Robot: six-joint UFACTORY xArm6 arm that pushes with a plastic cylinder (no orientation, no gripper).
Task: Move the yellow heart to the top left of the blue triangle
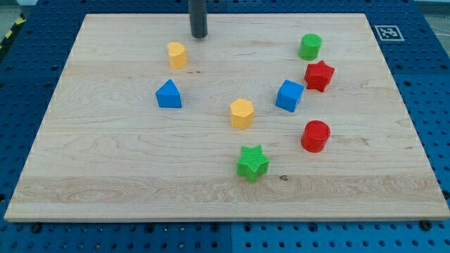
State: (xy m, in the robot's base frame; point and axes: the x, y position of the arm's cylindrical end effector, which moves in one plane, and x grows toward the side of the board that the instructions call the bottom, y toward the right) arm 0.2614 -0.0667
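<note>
Yellow heart point(177, 55): small, plain yellow, squat, lobes hard to make out from here, so pointing direction and long axis not possible to tell. Sits on the wooden bench point(105, 161) toward the view's top left, just above and slightly right of the blue triangle point(169, 94), apart from it. My tip point(200, 36) rests near the view's top edge, up and right of the heart, close but not touching. No pincer on this rod, so nothing to open or close. Elsewhere: yellow hexagon point(241, 113) mid-board, blue cube point(289, 95), red star point(318, 76), green cylinder point(310, 46), red cylinder point(315, 136), green star point(252, 163).
</note>
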